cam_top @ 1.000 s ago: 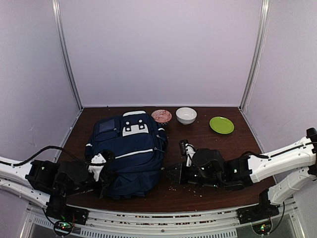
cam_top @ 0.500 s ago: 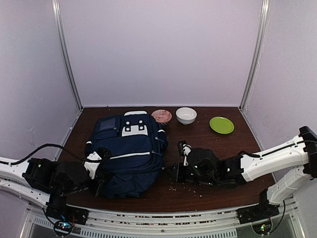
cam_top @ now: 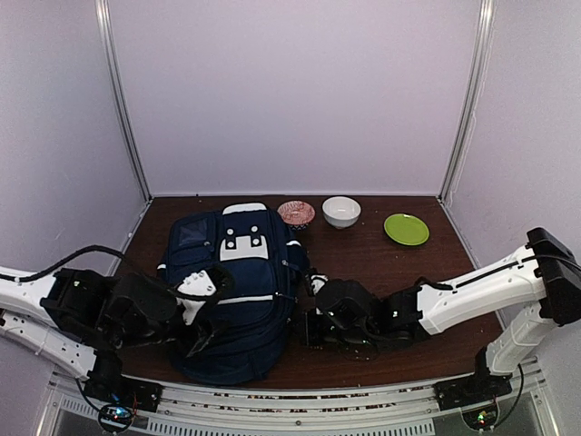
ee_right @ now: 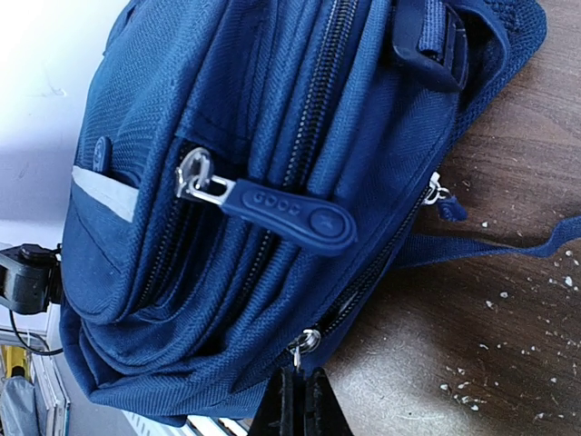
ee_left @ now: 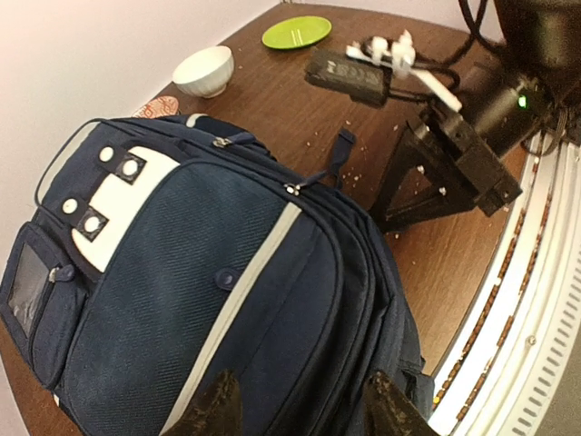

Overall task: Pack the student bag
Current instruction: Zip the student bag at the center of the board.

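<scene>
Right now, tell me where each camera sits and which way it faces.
Top: above and behind the robot, looking down on the table; left gripper and right gripper show.
Left wrist: over the bag, facing the right arm and plate; its open fingertips show.
Right wrist: low beside the bag, facing its zippers; its shut fingertips show.
Shared: all three see the bag; top and left wrist see the plate.

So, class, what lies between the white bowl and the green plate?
Nothing. The stretch of table between the white bowl and the green plate is bare dark wood, as the top external view shows.
</scene>
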Controlling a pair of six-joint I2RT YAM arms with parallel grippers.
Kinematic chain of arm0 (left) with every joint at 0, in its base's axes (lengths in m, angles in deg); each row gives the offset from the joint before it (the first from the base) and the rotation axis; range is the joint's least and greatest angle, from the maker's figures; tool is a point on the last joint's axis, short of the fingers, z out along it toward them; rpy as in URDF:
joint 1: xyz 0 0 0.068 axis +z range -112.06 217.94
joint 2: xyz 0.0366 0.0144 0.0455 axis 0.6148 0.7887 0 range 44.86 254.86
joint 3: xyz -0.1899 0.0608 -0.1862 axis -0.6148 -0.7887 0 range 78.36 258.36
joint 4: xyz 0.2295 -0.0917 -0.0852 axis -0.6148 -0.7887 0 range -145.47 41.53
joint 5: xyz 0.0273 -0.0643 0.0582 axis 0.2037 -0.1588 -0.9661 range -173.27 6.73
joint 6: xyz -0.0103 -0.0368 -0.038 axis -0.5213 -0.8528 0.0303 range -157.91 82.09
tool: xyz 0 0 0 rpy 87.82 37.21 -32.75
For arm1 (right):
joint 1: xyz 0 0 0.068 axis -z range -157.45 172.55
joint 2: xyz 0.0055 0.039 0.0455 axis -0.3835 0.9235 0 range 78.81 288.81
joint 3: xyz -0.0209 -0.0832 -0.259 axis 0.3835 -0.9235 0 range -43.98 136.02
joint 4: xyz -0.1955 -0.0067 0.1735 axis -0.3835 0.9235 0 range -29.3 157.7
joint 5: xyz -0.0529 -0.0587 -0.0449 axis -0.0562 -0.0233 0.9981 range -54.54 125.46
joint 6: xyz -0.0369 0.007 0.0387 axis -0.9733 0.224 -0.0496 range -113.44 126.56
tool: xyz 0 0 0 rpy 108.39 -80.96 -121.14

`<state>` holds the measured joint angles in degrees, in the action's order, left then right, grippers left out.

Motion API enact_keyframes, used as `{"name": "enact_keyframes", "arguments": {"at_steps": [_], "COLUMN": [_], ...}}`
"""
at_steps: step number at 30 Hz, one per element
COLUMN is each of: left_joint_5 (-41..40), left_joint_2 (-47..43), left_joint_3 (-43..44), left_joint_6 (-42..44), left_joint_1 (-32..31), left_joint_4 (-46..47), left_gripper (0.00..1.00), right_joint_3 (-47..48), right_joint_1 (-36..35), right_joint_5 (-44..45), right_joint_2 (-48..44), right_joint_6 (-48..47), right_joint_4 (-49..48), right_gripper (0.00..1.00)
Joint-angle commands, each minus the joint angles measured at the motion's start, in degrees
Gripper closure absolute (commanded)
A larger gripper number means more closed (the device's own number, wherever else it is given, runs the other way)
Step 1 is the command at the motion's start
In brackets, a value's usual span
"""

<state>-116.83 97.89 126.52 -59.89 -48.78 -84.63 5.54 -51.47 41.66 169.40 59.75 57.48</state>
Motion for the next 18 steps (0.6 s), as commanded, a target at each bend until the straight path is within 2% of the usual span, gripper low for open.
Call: {"name": "enact_keyframes", "arguments": {"at_steps": [1,3,7,10,13,18], "left_joint_5": [0.29,-0.17,0.16,1.37,1.99,-1.53], "left_joint_2": [6.9,9.73,12.86,14.11,16.26,24.15], "left_joint_3": [0.51,0.66,1.12,1.47,2.96,8.92], "left_joint_6": [4.29,4.92,5.6,5.84,6.1,6.44], "left_joint_1": [-0.38,-0.35,-0.34,-0.38,-1.34,-3.47], "left_joint_4": [4.53,6.91,10.18,11.08,11.03,8.21], "left_gripper": [0.19,0.16,0.14,0.14,0.15,0.14], "right_joint_3": [1.62,0.97,-1.6,-5.38,-10.18,-17.85], "right_joint_1": [-0.4,-0.48,-0.53,-0.53,-0.51,1.07], "right_joint_5": [-2.67,-3.13,-2.51,-0.73,4.51,10.58], "right_joint_2": [-0.86,-2.34,-7.64,-13.94,-21.03,-29.75], "right_joint_6": [-2.06,-2.52,-3.09,-3.01,-2.43,-0.96], "right_joint_4": [-2.67,-2.3,1.0,3.44,5.73,6.42], "right_gripper": [0.95,0.75,0.52,0.45,0.43,0.42]}}
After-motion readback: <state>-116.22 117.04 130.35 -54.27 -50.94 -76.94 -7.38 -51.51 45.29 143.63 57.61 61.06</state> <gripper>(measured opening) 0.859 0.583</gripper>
